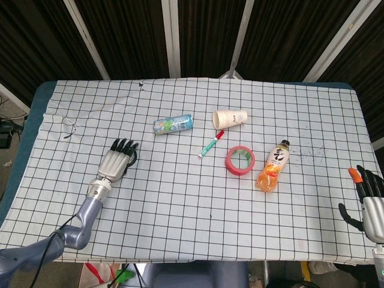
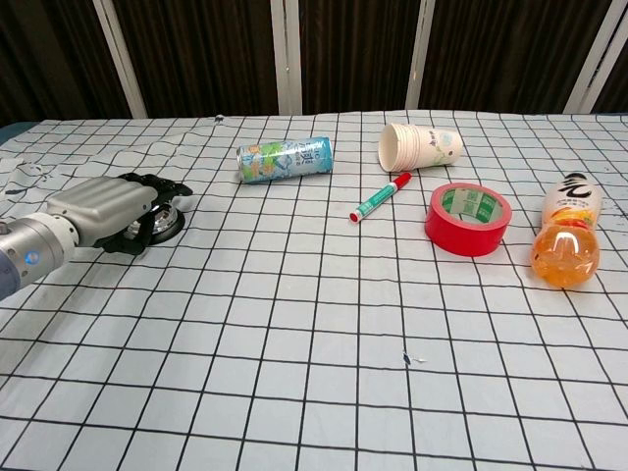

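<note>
From above, the left hand (image 1: 117,161) covers most of the bell (image 2: 160,220), while the chest view shows its rim peeking out beneath the flat, extended fingers (image 2: 162,184), on the left part of the counter (image 1: 180,198). Whether the palm touches it is unclear. Only the head view shows the right hand (image 1: 369,201), empty with fingers apart, at the counter's right edge.

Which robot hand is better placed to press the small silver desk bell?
Left. The left robot hand is already over the small silver desk bell, while the right robot hand hovers at the right table edge.
</note>
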